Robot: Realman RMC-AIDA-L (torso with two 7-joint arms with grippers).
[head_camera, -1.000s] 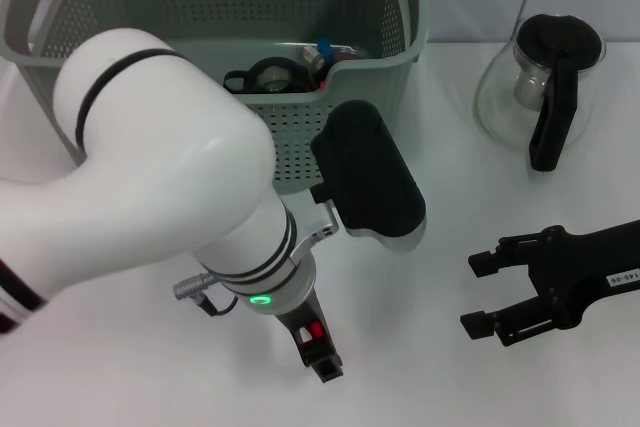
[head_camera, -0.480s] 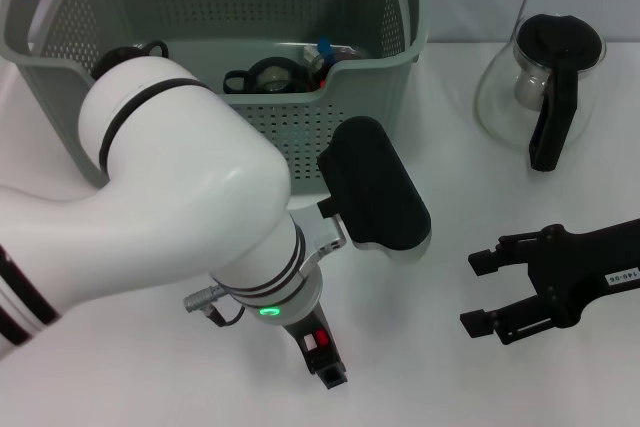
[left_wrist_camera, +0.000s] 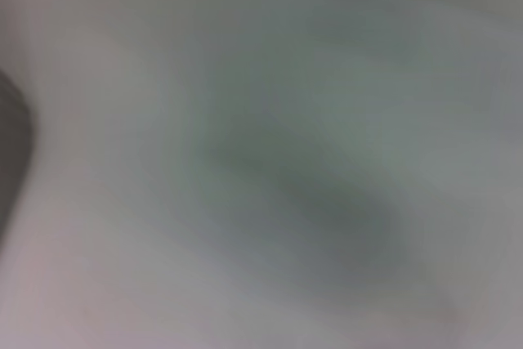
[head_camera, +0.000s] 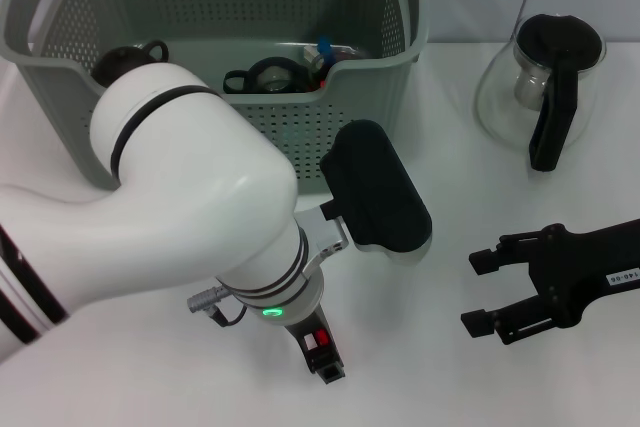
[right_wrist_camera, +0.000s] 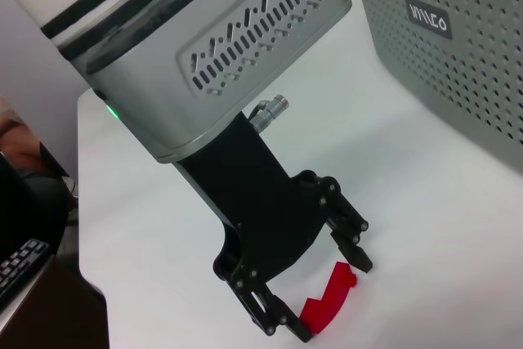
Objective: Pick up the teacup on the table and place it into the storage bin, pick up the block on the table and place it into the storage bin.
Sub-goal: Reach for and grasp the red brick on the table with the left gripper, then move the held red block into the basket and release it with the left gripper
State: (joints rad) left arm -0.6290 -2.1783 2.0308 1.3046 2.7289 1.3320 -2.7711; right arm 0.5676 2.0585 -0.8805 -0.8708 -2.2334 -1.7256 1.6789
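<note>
A small red curved block (right_wrist_camera: 325,306) lies on the white table, and a sliver of it shows under the left arm in the head view (head_camera: 316,340). My left gripper (right_wrist_camera: 331,300) points straight down over it, open, with one black finger on each side of the block and its tips close to the table. The storage bin (head_camera: 300,132) stands behind the left arm. A round black-rimmed item (head_camera: 266,75) lies inside the bin; I cannot tell if it is the teacup. My right gripper (head_camera: 478,294) rests open over the table at the right, holding nothing.
A glass teapot (head_camera: 540,82) with a black lid and handle stands at the back right. The bin's wall with its black label (right_wrist_camera: 427,15) stands behind the left gripper. The bulky left arm (head_camera: 190,217) hides much of the table's left half.
The left arm has shifted slightly right and lower, bringing its gripper closer to the table around the red block. The right arm has not moved.
</note>
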